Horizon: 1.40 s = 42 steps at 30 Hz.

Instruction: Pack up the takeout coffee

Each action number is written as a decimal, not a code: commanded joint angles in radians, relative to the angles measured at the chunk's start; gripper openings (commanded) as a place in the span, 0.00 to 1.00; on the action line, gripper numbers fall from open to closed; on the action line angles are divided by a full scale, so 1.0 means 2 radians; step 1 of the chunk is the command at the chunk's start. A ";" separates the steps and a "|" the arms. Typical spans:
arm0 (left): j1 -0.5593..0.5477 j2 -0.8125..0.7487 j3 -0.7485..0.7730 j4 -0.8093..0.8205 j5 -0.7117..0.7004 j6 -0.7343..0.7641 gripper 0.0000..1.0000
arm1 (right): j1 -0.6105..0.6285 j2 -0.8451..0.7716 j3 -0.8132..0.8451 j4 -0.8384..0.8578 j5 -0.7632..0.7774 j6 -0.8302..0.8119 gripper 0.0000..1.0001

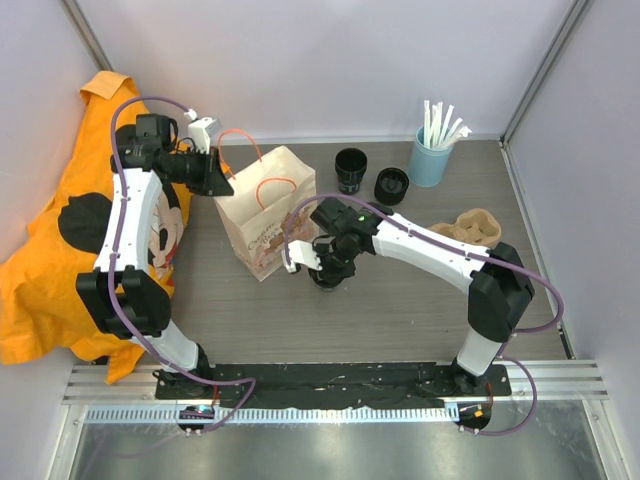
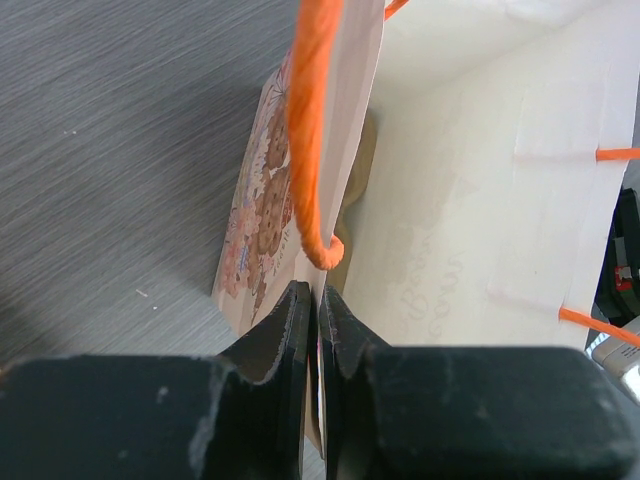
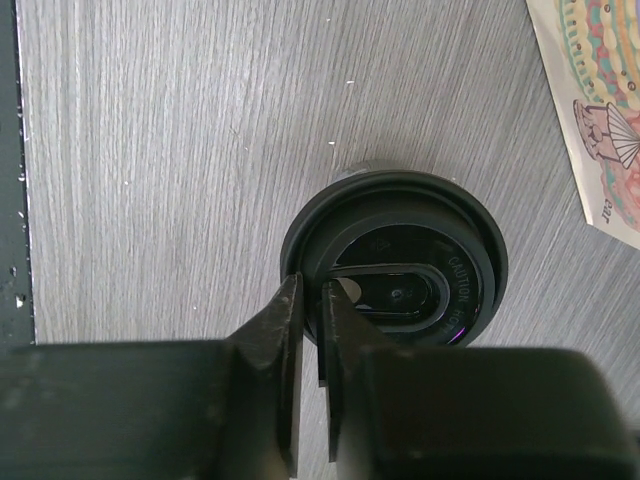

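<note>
Pinching the paper bag [image 1: 262,210] wall beside its orange handle [image 2: 312,130], the L gripper [image 2: 312,295] is closed on it, w/ the mouth open & facing up. Just R of the bag's base, on the table [image 3: 150,150], the takeout coffee [image 3: 400,255] stands upright, lid on. R gripper [image 3: 312,305] is over it, jaws nipped onto the lid's near rim. Next, I'd judge: lift, then carry it left over the mouth, R arm only.
</note>
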<state>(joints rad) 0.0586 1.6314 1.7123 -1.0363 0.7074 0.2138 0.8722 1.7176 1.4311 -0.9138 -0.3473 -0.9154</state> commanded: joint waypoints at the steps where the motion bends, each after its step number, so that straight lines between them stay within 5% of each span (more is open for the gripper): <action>1: -0.001 -0.020 -0.001 0.017 0.009 -0.004 0.11 | 0.003 0.001 0.018 -0.005 0.005 -0.005 0.06; 24: 0.000 -0.036 -0.016 0.030 0.006 -0.008 0.11 | -0.046 -0.087 0.054 0.021 0.065 0.121 0.01; 42: -0.055 -0.070 -0.062 0.066 -0.026 -0.038 0.08 | -0.148 -0.086 0.221 0.084 0.160 0.238 0.01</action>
<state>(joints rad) -0.0219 1.5208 1.6001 -0.9535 0.6720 0.1608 0.5789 1.5768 1.8130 -0.8467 -0.0860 -0.5179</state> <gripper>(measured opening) 0.086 0.060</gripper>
